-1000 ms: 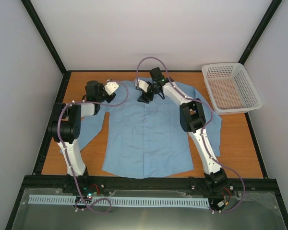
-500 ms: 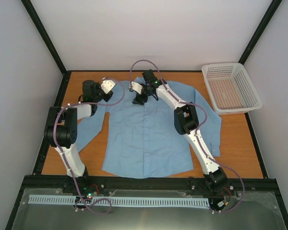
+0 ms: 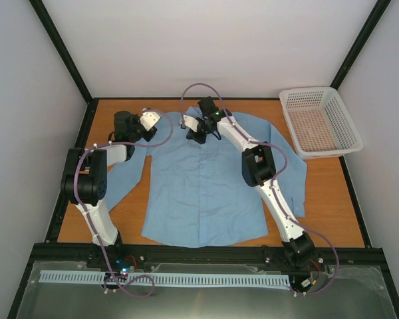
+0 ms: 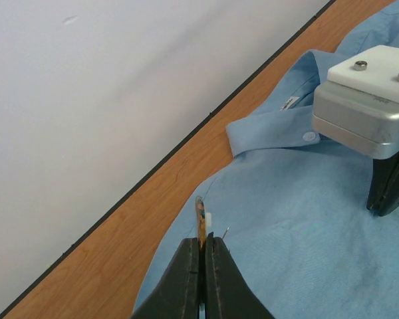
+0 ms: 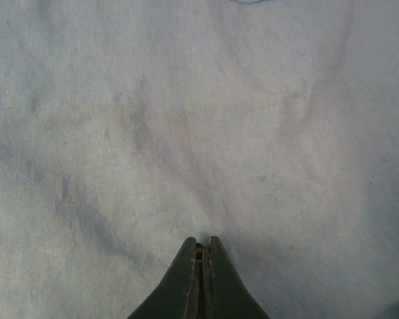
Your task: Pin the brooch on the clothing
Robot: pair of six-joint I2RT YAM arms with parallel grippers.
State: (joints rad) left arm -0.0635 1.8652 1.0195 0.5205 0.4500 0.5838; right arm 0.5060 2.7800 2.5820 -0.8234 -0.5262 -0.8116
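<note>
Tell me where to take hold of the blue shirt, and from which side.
Pinch up a small fold of the front panel just below the collar, coming down from above at a slant. The shirt lies flat, front up, so that area offers no free edge; only gathered fabric fits between jaws. The right gripper sits there, jaws shut, creases running to its tips.

Brooch [image 4: 200,217] showing edge-on only in left wrist view, face not showing, lower part hiding between left gripper [image 4: 203,256] jaws; too small to be showing from above. Shirt [image 5: 199,119] filling right wrist view, blurring, running off every edge. Right gripper [image 5: 201,249] jaws: fabric pinch unclear. Right arm [image 3: 236,133] covering part of collar [image 4: 272,123] from above.
</note>
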